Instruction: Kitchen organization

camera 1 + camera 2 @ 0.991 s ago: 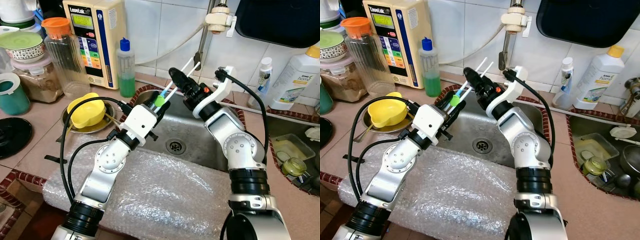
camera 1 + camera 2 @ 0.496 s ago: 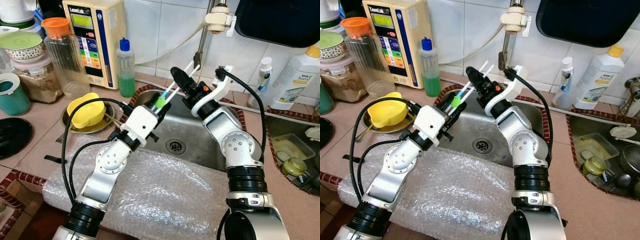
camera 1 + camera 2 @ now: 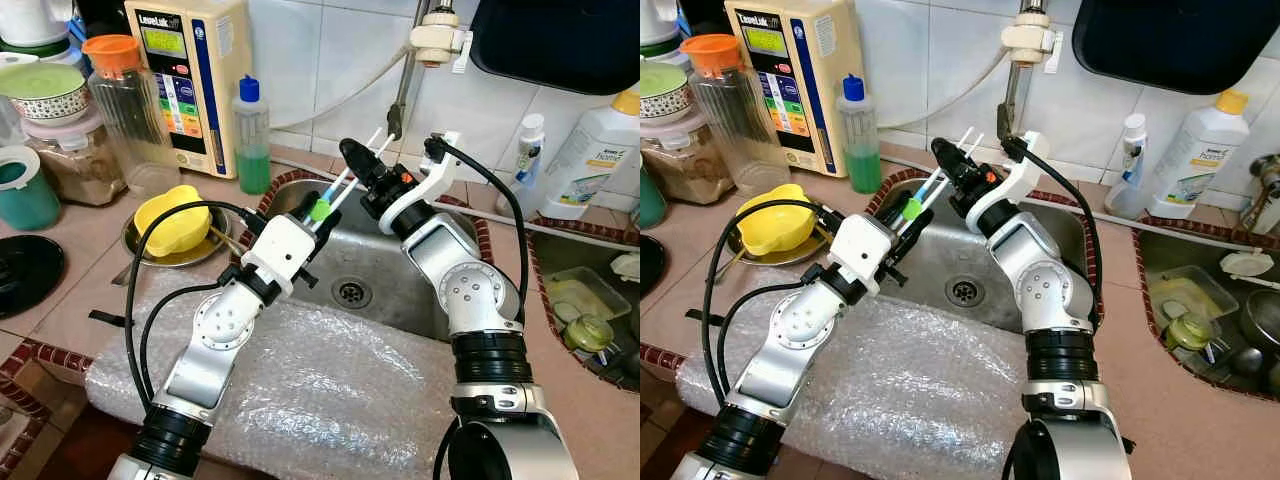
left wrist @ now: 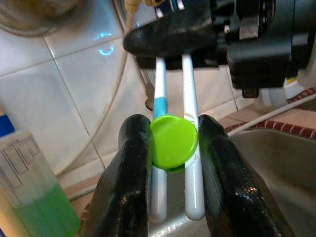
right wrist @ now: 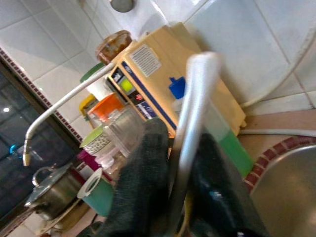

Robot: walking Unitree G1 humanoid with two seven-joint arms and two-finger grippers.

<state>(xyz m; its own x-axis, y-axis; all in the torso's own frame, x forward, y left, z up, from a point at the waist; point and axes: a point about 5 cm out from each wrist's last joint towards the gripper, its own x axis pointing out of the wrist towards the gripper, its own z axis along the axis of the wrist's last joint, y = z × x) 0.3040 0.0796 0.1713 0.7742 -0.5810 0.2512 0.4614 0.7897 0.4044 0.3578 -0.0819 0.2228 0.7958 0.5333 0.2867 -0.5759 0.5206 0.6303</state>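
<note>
A steel sink is set into a tiled bench, backed by a white tiled wall; bubble wrap is spread along the front edge.

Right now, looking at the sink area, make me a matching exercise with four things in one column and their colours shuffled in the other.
Things:
1. cap on the chopsticks
2. bowl on the metal plate
3. jar lid
4. soap bottle cap

Colours:
A. orange
B. blue
C. green
D. yellow

Pairs: 1-C, 2-D, 3-A, 4-B
</note>
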